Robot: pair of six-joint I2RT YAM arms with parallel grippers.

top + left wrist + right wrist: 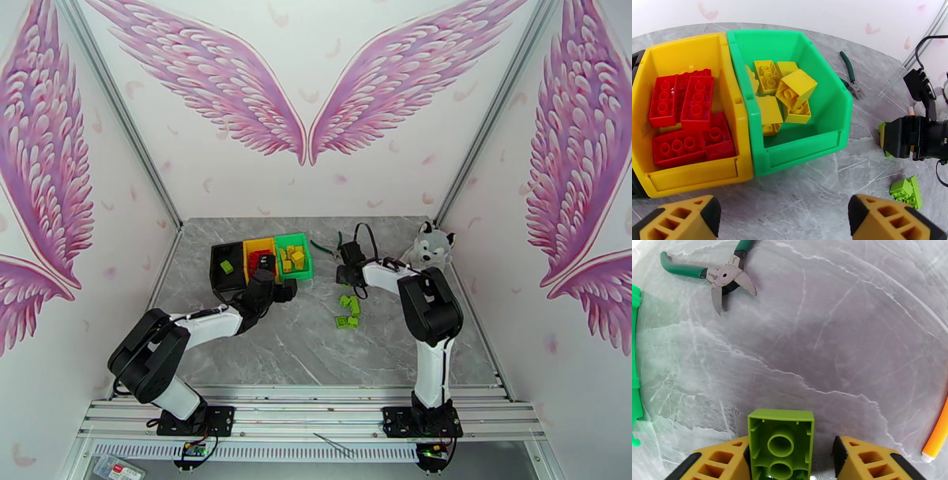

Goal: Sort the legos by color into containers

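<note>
Pink wing murals cover the white walls around a grey marbled worktop [268, 347]. Toward 11 o'clock on it three bins stand touching in a row: black bin [215, 264], yellow bin [259, 240], green bin [308, 256]. Red bricks [679, 114] lie in the yellow bin, yellow bricks [790, 92] in the green bin, and one lime piece [227, 267] in the black bin. Pliers [717, 273] lie near 12 o'clock, just beside the green bin, and a plush husky [430, 245] sits at 2 o'clock. Loose lime bricks [347, 309] lie just off centre toward 3 o'clock.

Left tool [784, 209] hovers at the bins' 6 o'clock side, spread wide and empty. Right tool [790, 453] straddles a lime brick [781, 437] whose hollow side faces the camera. Its 9 o'clock pad meets the brick, but a strip of worktop shows before the 3 o'clock pad, so the brick is not gripped.

From above, the left wrist covers the near rim of the yellow bin. The right wrist view cuts off an orange stick [938, 429] at 4 o'clock, one pliers handle at 12 o'clock and the brick's lower end at 6 o'clock.
</note>
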